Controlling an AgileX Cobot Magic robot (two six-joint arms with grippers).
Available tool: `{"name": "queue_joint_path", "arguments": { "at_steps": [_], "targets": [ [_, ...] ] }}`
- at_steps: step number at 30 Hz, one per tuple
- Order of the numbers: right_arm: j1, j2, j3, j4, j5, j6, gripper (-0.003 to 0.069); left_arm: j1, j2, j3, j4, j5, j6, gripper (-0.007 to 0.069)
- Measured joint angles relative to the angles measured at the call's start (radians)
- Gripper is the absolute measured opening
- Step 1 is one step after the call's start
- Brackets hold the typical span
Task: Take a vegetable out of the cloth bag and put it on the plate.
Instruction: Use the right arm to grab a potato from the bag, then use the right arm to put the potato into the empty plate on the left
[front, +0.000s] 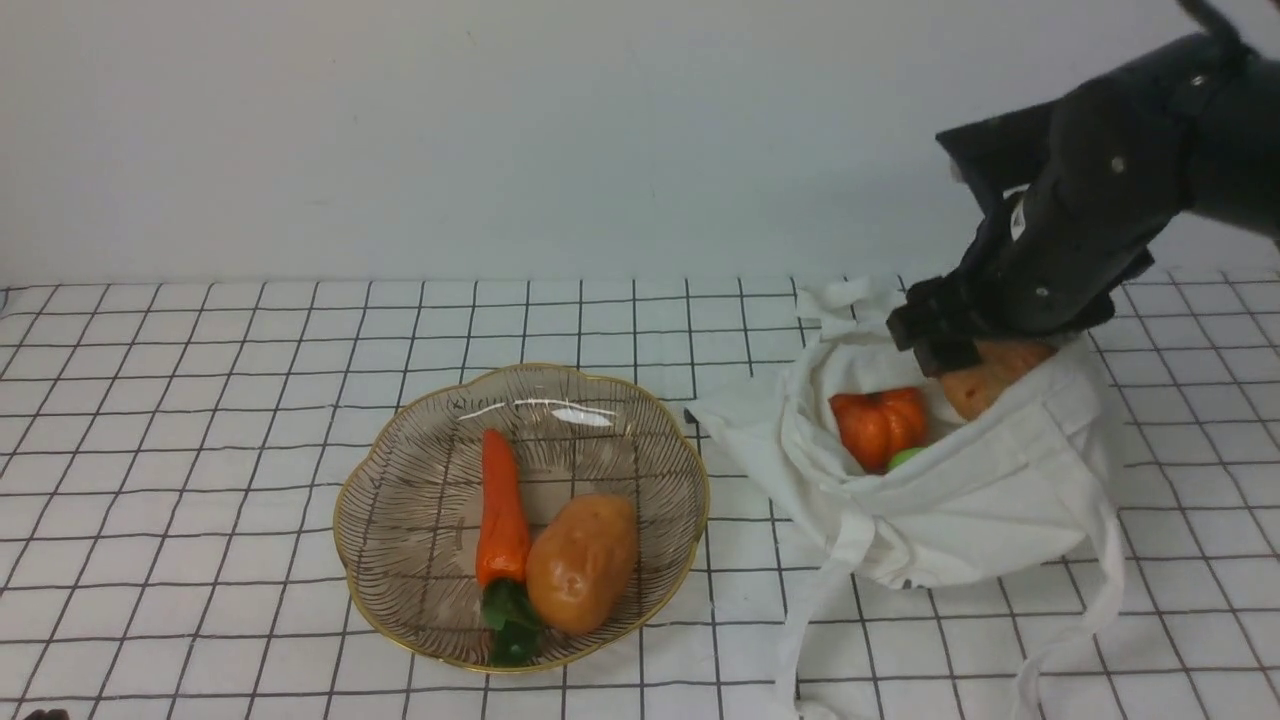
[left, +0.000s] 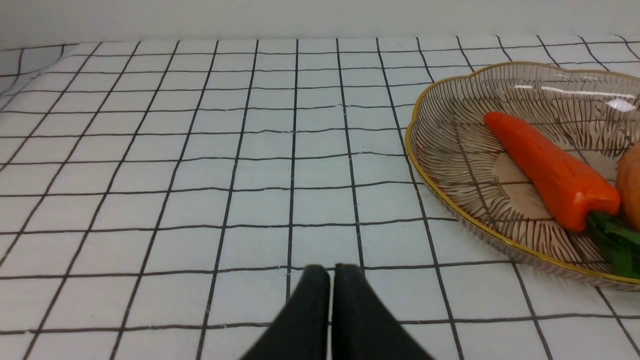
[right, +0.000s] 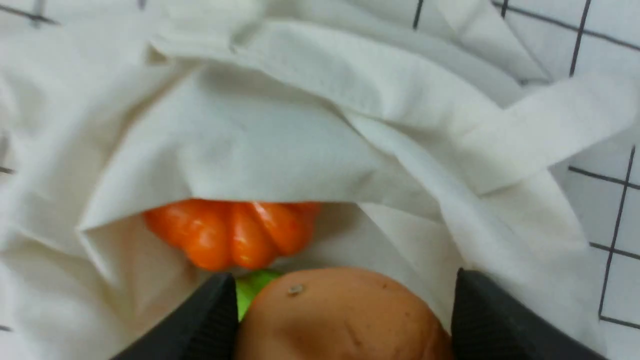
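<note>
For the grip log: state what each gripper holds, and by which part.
Right gripper clamps the tan-brown oval potato across its two sides, inside the white cloth bag. Left gripper is shut, holding nothing.

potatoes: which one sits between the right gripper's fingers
The duller tan potato inside the cloth bag, held by the right gripper. The glossier potato lies on the plate beside the carrot, far from that gripper.
</note>
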Motion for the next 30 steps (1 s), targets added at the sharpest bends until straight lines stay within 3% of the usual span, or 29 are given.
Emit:
{"name": "queue_joint_path", "arguments": {
  "at_steps": [10, 18, 22, 30],
  "targets": [
    [0.0, -0.016, -0.001, 0.114, -0.243, -0.013, 0.0496, 0.0, 0.0, 0.0, 0.0, 0.0, 0.0, -0.0008],
    [0.034, -0.007, -0.001, 0.383, -0.382, -0.08, 0.0496, 0.0, 0.0, 0.0, 0.0, 0.0, 0.0, -0.0008],
    [0.156, 0.061, -0.001, 0.529, -0.415, -0.213, 0.0496, 0.0, 0.0, 0.0, 0.0, 0.0, 0.0, -0.0008],
    [0.317, 0.232, -0.001, 0.603, -0.651, -0.321, 0.0496, 0.0, 0.0, 0.0, 0.0, 0.0, 0.0, -0.0008]
  ]
}}
